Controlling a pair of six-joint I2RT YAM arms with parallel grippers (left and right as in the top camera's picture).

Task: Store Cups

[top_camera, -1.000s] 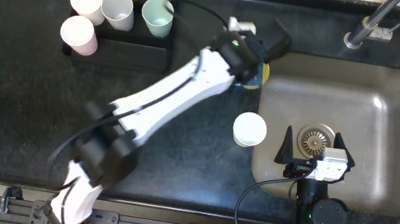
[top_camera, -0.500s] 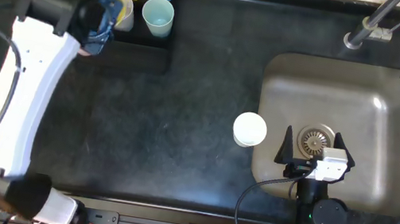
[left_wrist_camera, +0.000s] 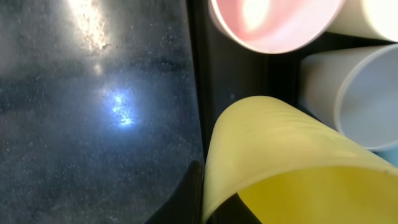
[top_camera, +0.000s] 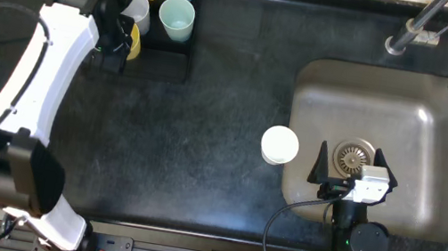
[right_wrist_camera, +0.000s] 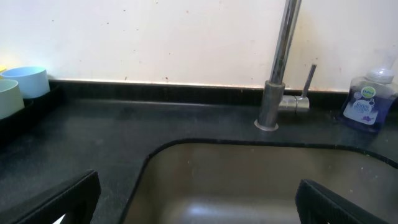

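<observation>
Left hand pinches the yellow cup by its rim above the black tray, counter's back-left corner. I'm mid-placing: next, lower it into the free slot, let go. White cup sits beside the sink; right hand wide.

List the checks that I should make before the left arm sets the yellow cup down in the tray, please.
1. Grip on the yellow cup: ok, the left tool pinches its rim.
2. Cup over the tray: ok, it hangs inside the tray's edge.
3. Free spot below: ok, bare tray floor shows beside the pink cup.
4. Gap to the pale cup: cannot tell, the two overlap in the left wrist view.
5. Right tool out of the way: ok, open above the sink.
6. All cups stored: not ok, a white cup stands by the sink's edge.
</observation>
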